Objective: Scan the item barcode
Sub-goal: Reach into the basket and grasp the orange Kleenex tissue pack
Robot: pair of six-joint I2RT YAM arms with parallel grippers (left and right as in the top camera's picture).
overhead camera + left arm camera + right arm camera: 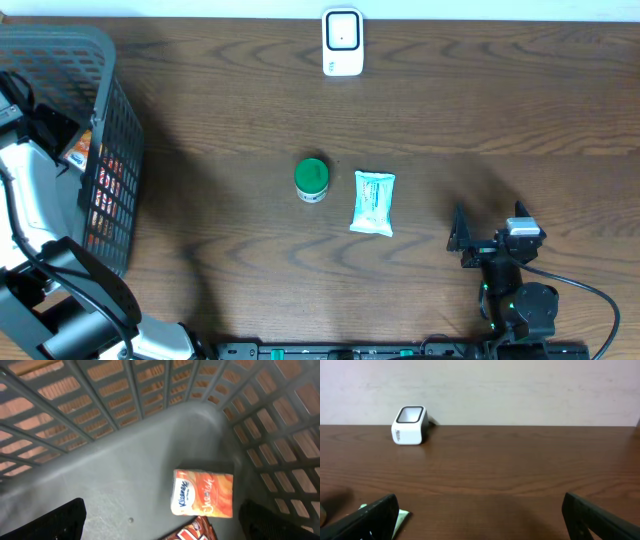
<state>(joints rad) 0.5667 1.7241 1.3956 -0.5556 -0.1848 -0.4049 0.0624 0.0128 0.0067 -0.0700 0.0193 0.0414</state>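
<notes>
My left gripper (165,529) hangs open inside the grey mesh basket (95,110), its two dark fingers far apart and nothing between them. Just ahead of it on the basket floor lies an orange Kleenex tissue pack (202,500), and a red-brown snack packet (192,532) sits below that. The white barcode scanner (341,42) stands at the table's far edge, also in the right wrist view as scanner (410,425). My right gripper (488,224) rests open and empty near the front right, facing the scanner.
On the middle of the wooden table are a green-lidded jar (312,179) and a white-and-green packet (373,203), whose packet corner (401,517) shows by my right gripper's left finger. The basket walls (125,405) enclose the left gripper closely.
</notes>
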